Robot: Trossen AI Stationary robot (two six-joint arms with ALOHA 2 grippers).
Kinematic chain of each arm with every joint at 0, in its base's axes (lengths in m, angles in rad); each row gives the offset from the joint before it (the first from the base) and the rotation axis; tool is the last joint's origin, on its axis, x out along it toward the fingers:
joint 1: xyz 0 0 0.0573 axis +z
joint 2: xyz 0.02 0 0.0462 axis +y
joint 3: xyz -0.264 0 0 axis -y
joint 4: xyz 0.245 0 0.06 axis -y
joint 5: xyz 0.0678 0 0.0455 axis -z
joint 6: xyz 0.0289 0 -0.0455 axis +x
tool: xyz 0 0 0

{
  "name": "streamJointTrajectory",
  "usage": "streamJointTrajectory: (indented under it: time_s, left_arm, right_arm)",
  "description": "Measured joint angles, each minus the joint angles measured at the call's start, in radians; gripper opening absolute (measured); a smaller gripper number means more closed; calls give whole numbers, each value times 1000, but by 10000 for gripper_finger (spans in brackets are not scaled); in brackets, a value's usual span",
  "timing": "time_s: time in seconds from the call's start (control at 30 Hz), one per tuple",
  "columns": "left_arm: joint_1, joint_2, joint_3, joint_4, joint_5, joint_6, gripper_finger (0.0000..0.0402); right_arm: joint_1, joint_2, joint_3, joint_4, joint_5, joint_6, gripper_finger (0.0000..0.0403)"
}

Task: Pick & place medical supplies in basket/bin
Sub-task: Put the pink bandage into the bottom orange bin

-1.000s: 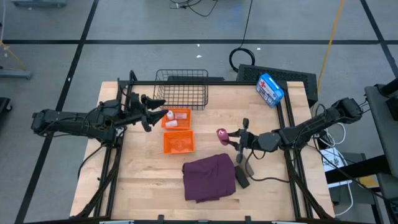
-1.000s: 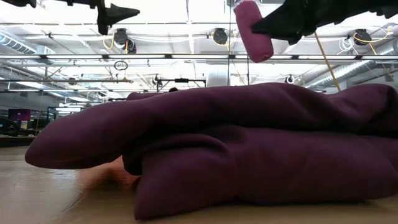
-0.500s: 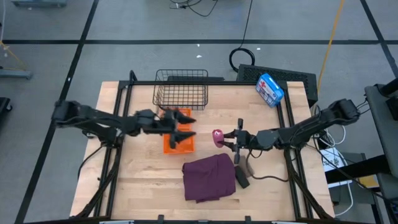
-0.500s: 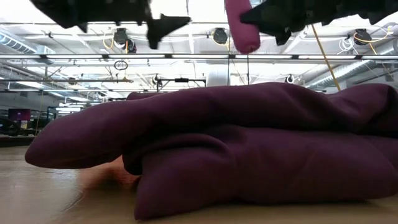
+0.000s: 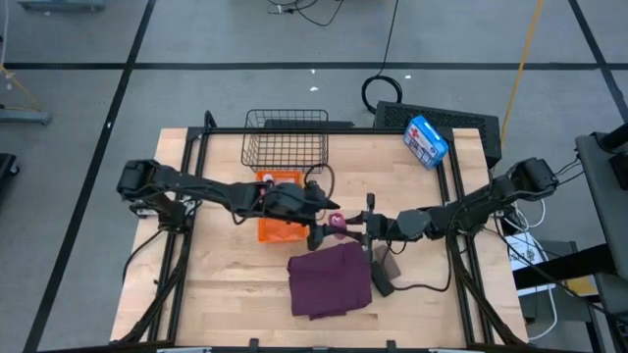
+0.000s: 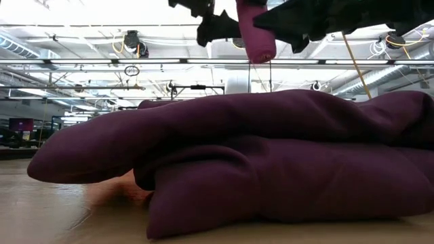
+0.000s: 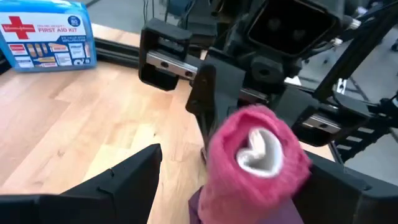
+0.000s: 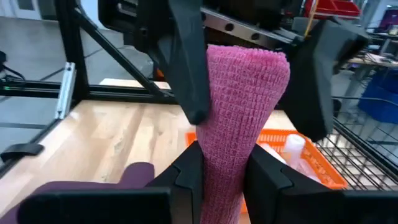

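Note:
My right gripper (image 5: pixel 350 226) is shut on the pink roll (image 5: pixel 337 224), level above the far edge of the purple-maroon cloth (image 5: pixel 329 279). My left gripper (image 5: pixel 328 224) is open, and its fingers (image 8: pixel 186 62) stand on either side of the roll's upper end (image 7: pixel 255 155). The cloth (image 6: pixel 237 156) lies folded on the table. The orange bin (image 5: pixel 278 231) holds white vials (image 8: pixel 292 144). The wire basket (image 5: pixel 285 142) stands behind it. A brown roll (image 5: pixel 386 263) and a black roll (image 5: pixel 381 284) lie right of the cloth. My right gripper pinches the pink roll's middle between its two fingers (image 8: pixel 189 168); the roll narrows there. The fingers come level from the table's right and lie across the roll. The roll (image 6: pixel 256 34) sticks out beyond them, clear of cloth and table. My left gripper: I cannot tell whether a finger touches the roll.
A blue-and-white first aid box (image 5: pixel 426 140) sits at the far right corner. The left arm reaches across the bin and hides part of it. Bare wood lies left of the cloth and along the near edge.
My left gripper has swung from beside the basket toward the table's right, over the bin, up to the pink roll, staying open. My right gripper has gone a little toward the table's left with the roll still lifted.

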State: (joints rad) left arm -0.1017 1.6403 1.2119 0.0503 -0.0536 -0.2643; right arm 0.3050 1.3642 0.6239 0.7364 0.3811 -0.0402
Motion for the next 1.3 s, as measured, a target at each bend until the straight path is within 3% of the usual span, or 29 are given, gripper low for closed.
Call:
streamJointTrajectory:
  time_s: [0.33, 0.7, 0.8, 0.93, 1.13, 1.3]
  left_arm:
    - [-12, 12, 31, -43, -12, -34, 309]
    - [-6, 12, 31, -33, 43, -41, 114]
    - [-7, 11, 30, -37, -19, -23, 69]
    - [1, -4, 26, -15, -78, 33, 66]
    - [30, -33, 24, 16, -125, 117, 66]
    - [71, -41, -43, 201, -92, 140, 66]
  right_arm:
    - [1, -1, 0, -28, -46, 1, 70]
    - [11, -2, 2, -60, -46, 46, 70]
    - [10, -8, 2, -90, -36, 59, 85]
    - [9, -55, 5, -166, -8, 112, 134]
    - [25, -198, 0, -439, 59, 234, 185]
    - [24, -290, 0, -616, 83, 365, 202]
